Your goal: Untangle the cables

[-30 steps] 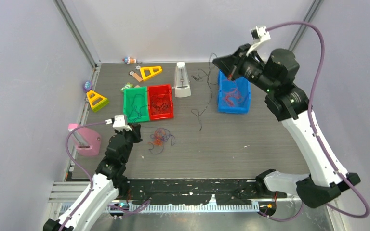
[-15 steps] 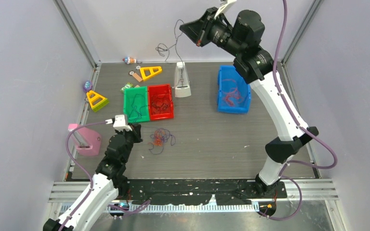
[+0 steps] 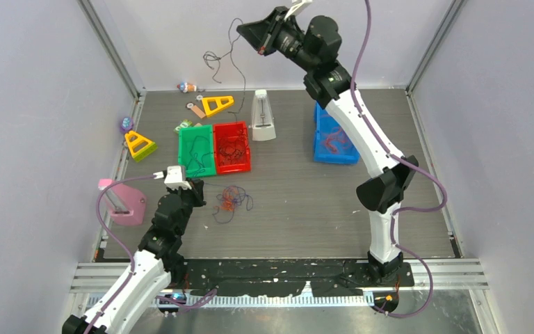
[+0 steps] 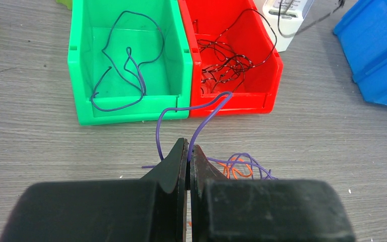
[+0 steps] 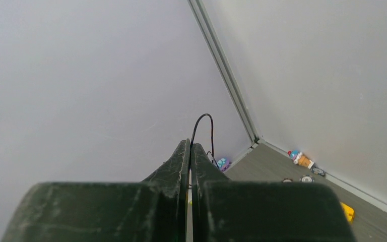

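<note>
right pincer [image 5: 190, 147] swung up from blue bin [image 3: 334, 142], pinching black cable [image 5: 201, 115], so that one's dangling free | left pincer [image 4: 188, 151] clamped on purple cable [image 4: 197, 132] beside the clump [image 3: 231, 200] on the counter [image 3: 306, 202]

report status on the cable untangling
Left end effector shut on purple cable, beside clump. Right end effector shut on black cable, held high. No obstruction seen.
</note>
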{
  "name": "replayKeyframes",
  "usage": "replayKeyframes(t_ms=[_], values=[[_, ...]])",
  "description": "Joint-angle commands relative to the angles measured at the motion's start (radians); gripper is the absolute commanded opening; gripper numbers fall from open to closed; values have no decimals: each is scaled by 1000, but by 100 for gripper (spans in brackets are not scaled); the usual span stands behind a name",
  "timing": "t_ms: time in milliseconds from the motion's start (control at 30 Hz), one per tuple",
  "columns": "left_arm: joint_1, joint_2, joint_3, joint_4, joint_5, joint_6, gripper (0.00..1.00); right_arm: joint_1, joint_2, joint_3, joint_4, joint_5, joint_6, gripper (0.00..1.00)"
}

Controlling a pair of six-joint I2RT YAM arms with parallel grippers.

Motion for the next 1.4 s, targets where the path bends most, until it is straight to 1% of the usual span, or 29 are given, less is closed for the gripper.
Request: replayKeyframes(t_ms=[0, 200, 300, 433, 667, 967, 1233, 1367], values=[[2, -9, 6, 37, -3, 12, 0, 17, 27, -31, 107, -4, 28, 5], [2, -5, 7, 38, 2, 10, 0, 25, 37, -196, 156, 5, 21, 6], [2, -4, 6, 39, 2, 10, 0, 30, 37, -225, 160, 14, -1, 5], [2, -2, 7, 40, 3, 10, 0, 39, 26, -181, 112, 46, -54, 6], [2, -4, 6, 40, 3, 10, 0, 41, -2, -27, 16, 85, -131, 5], [2, 3, 6, 43, 4, 10, 0, 48, 22, 113, 6, 65, -157, 5], [2, 9, 8, 43, 4, 12, 0, 84, 22, 120, 70, 29, -187, 5], [2, 9, 8, 44, 4, 12, 0, 100, 25, 89, 83, 24, -194, 5]])
